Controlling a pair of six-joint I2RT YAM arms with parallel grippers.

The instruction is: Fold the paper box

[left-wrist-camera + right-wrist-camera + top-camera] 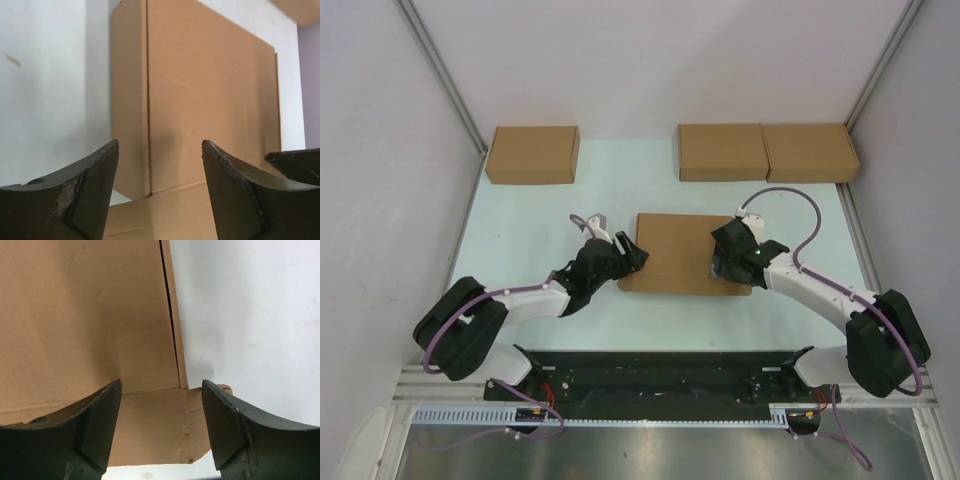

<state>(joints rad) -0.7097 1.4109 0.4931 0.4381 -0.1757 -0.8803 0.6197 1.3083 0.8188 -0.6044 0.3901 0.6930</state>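
Note:
The paper box (pixel 678 247) lies as a shallow brown cardboard rectangle in the middle of the table, its lid down. A front flap (pixel 155 425) sticks out flat from its near edge. My left gripper (pixel 637 256) is at the box's near left corner and stands open, the corner crease (pixel 149 150) showing between its fingers. My right gripper (pixel 726 263) hangs open over the near right corner, above the flap. In the left wrist view the paper box (pixel 210 100) fills the middle, with its narrow side panel (pixel 129 100) on the left. Neither gripper holds anything.
Three smaller closed cardboard boxes stand along the back: one at the left (pixel 532 154), two side by side at the right (pixel 722 151) (pixel 810 152). Grey walls and metal rails close in both sides. Part of the right arm's gripper (pixel 295 162) shows in the left wrist view.

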